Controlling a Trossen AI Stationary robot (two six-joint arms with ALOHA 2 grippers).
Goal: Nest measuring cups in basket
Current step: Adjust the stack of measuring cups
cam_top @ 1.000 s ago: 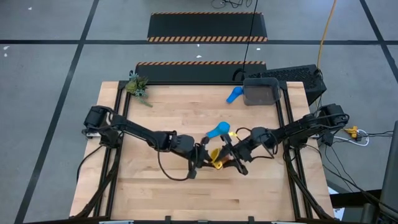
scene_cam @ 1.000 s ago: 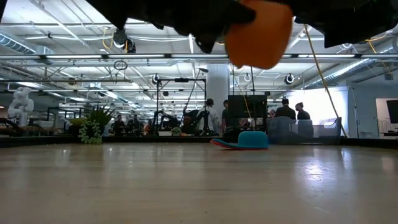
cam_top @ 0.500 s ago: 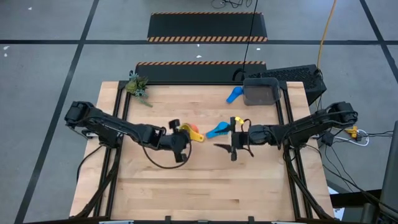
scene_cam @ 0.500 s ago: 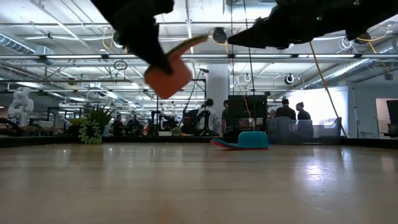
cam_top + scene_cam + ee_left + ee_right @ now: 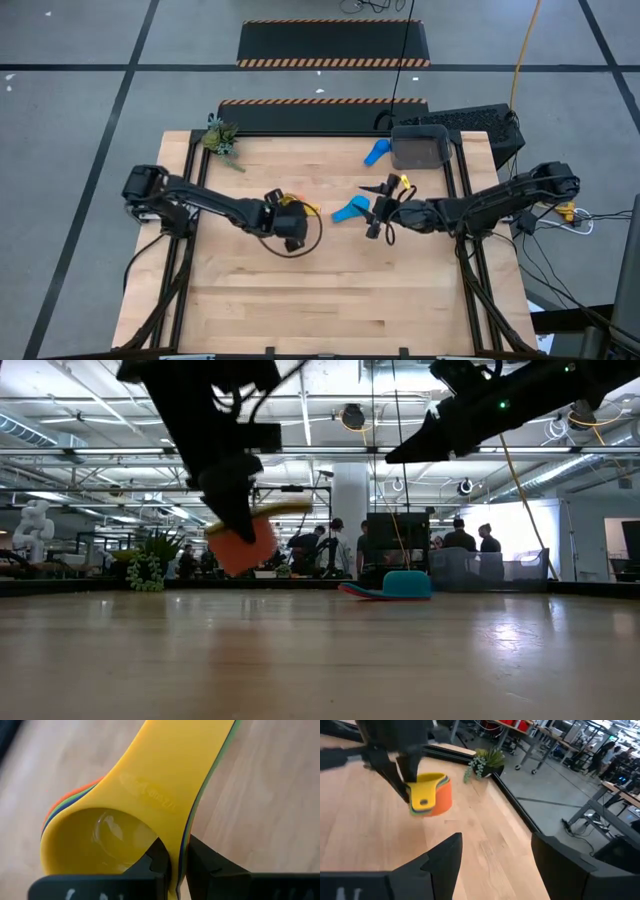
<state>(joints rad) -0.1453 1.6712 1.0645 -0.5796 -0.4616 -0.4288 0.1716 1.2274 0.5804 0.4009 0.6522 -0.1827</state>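
My left gripper [image 5: 290,217] is shut on a nested stack of measuring cups [image 5: 240,543], orange outermost and yellow innermost, held above the middle of the table. In the left wrist view the yellow cup [image 5: 100,840] fills the picture, with green and navy rims beside it. My right gripper [image 5: 378,205] hovers open to the right of the stack, over the light blue cup [image 5: 350,211], which lies on the table. A blue cup [image 5: 376,152] lies against the dark grey basket [image 5: 420,148] at the far right corner. My left gripper pinches the stack's wall [image 5: 176,862] beside the root of the yellow handle, one finger [image 5: 156,860] inside the yellow bowl and one [image 5: 202,865] outside. It comes from above, pointing down. The stack is lifted clear of the table, its handle [image 5: 272,509] sticking out about level.
A black keyboard [image 5: 470,120] lies off the table's far right corner behind the basket. A small green plant [image 5: 220,138] stands at the far left corner. The near half of the wooden table [image 5: 320,300] is bare. People stand in the room beyond.
Both grippers were close together around the stack near the table's middle. My left gripper has carried the stack toward the left and far edges, and the stack's slanting handle has turned level. My right gripper has drawn away from the stack toward the far edge.
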